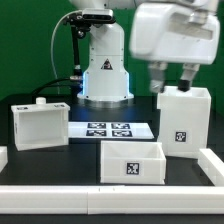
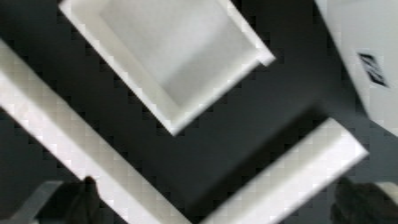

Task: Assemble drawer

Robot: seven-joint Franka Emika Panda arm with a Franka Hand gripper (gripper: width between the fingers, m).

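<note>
At the frame's upper right, the gripper (image 1: 172,80) hovered, spread open, in front of the tall white casing (image 1: 183,125).

A black table (image 1: 80,165) bears a knobbed tray (image 1: 40,124), the marker board (image 1: 108,129), an open tray (image 1: 132,162) and an upright casing (image 1: 182,122).
</note>
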